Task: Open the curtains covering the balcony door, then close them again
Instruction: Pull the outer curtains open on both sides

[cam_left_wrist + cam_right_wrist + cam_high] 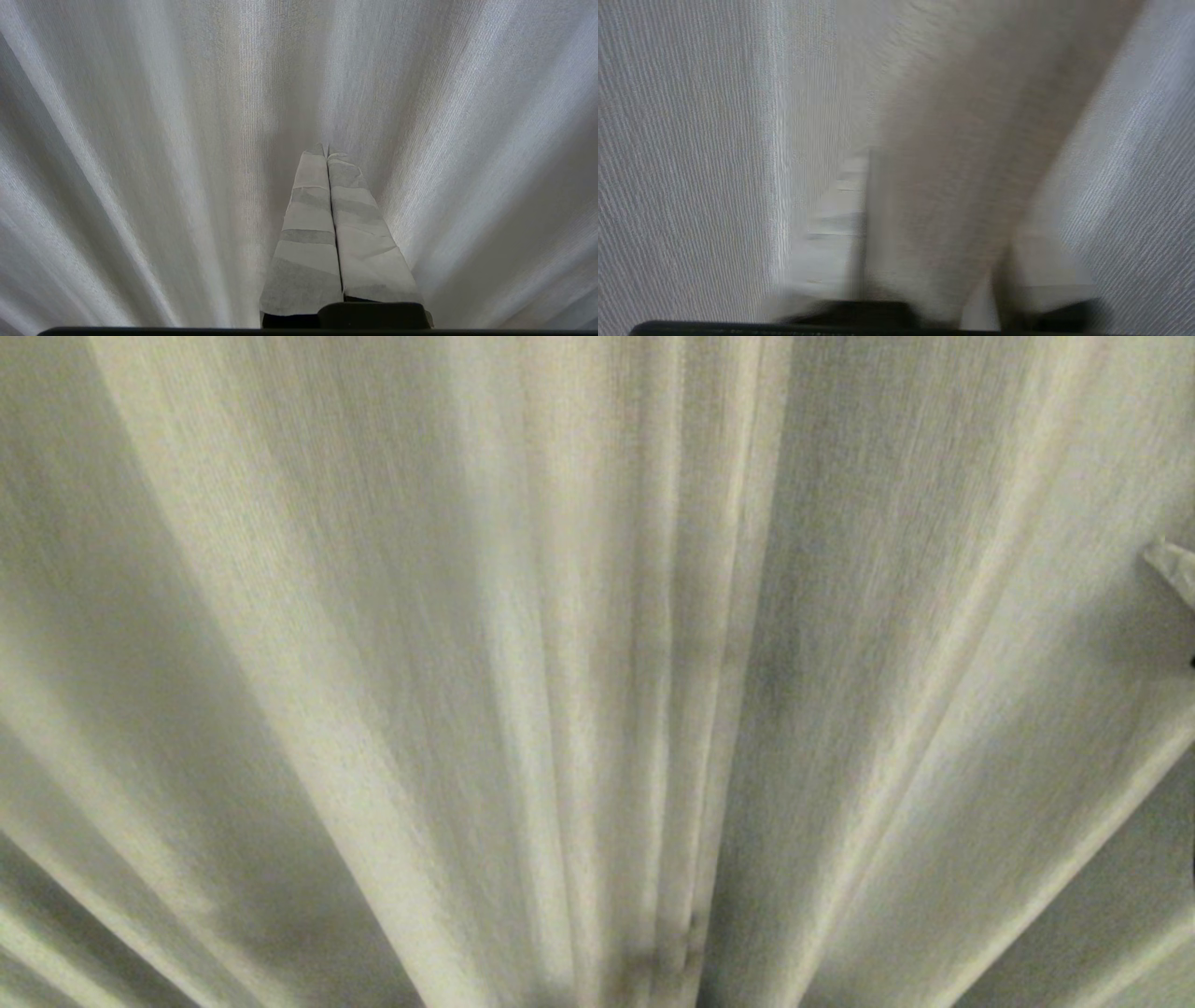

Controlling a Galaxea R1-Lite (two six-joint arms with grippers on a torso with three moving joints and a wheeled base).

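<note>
curtains (pixel 597 672) fill view, vertical folds | left pincer (pixel 327 151) clenched | right pincer (pixel 934 233) grasping curtain fold

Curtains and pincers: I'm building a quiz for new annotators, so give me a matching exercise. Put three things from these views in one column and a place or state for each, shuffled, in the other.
Column one:
1. tape-wrapped left pincer
2. right pincer
3. shadowed seam of the pale woven curtains

Column two:
A. runs down the middle of the head view, where the folds converge
B. shut, tips together, with pale folds ahead of it
C. has a thick beige-grey fold lying across it

Pairs: 1-B, 2-C, 3-A
</note>
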